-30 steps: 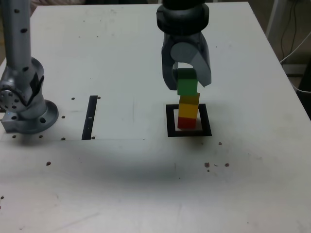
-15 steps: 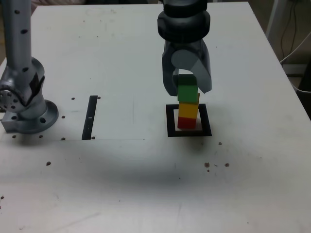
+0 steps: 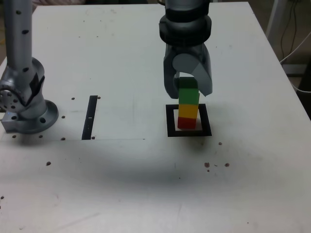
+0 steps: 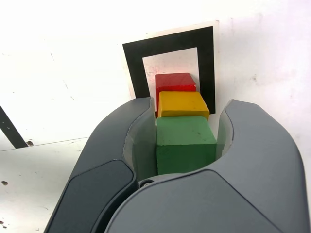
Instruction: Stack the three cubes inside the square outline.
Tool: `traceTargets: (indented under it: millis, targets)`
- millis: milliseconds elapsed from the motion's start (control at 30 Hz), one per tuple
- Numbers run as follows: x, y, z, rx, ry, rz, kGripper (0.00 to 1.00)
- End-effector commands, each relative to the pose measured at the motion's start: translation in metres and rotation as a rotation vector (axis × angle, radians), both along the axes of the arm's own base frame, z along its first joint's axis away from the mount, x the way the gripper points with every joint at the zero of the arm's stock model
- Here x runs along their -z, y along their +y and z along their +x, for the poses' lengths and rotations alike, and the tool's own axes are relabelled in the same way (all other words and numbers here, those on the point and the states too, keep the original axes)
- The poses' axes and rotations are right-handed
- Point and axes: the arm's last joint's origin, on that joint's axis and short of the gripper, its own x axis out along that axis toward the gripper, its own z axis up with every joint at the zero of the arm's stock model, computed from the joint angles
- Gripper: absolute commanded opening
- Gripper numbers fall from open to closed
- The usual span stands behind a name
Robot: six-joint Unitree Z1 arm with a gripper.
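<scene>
Between jaws: green cube (image 4: pixel 185 141), seemingly resting atop yellow cube (image 4: pixel 182 105).

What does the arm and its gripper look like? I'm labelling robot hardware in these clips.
The gripper has two broad, curved grey-blue fingers with a smooth matte shell and paler inner faces. Above them sits a black ribbed collar. At the exterior view's left, the arm's base is silver metal with a round flange and dark screw holes. No cables show on the arm.
</scene>
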Motion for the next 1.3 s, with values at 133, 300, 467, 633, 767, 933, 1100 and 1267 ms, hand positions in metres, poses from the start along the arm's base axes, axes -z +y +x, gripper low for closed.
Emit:
traceTargets:
  millis: [133,300,467,633,767,933,1100,1267]
  targets:
    - [0.0,-0.001,0.0,0.003,-0.003,0.001,0.71]
    - [-0.002,0.0,0.001,0.009,-0.009,0.003,0.97]
    - [-0.002,0.0,0.001,0.009,-0.01,0.006,0.99]
    - [-0.003,0.0,0.0,0.009,-0.009,0.013,0.99]
    - [-0.008,0.001,-0.004,0.008,-0.018,0.016,0.99]
    - [-0.019,0.002,-0.013,0.005,-0.039,0.015,0.99]
    - [-0.026,0.003,-0.025,-0.001,-0.043,0.012,0.99]
    - [-0.031,0.006,-0.044,-0.001,-0.034,0.012,0.99]
